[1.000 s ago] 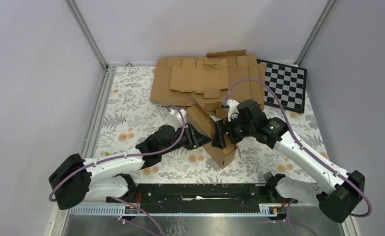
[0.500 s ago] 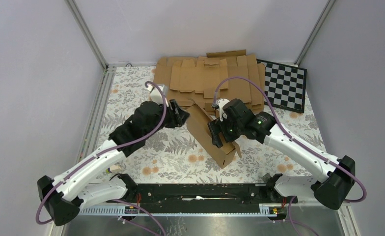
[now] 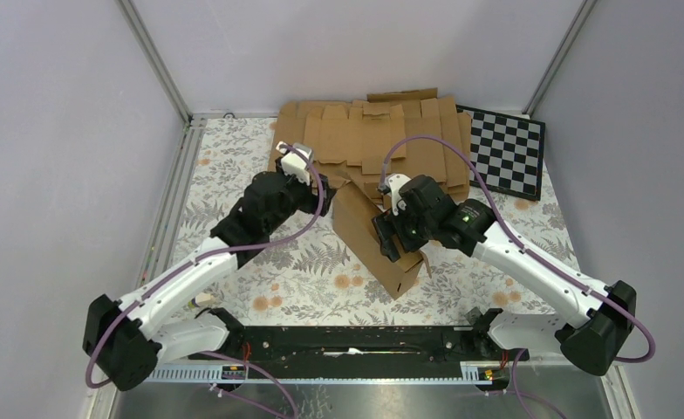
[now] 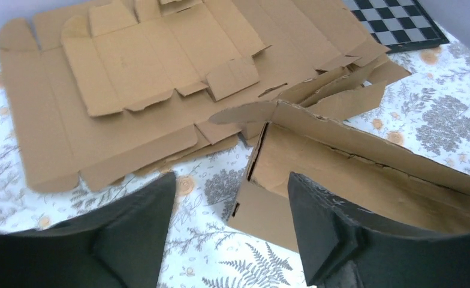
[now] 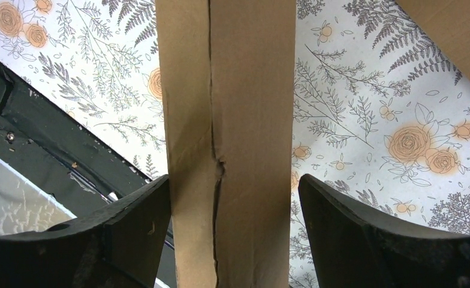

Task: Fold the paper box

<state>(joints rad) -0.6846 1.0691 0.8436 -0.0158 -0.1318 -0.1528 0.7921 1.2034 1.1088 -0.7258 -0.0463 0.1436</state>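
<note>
My right gripper (image 5: 232, 186) straddles the width of the paper box (image 3: 365, 240), with a finger at each side. I cannot tell whether they actually press it. My left gripper (image 4: 229, 189) hangs spread and holds nothing, just short of the box's far end. The box sits partly folded on the floral bench (image 3: 304, 271), angled between the two arms. A pile of flat cardboard blanks (image 3: 365, 140) lies behind it, with a checkerboard (image 3: 506, 153) at the far right.
</note>
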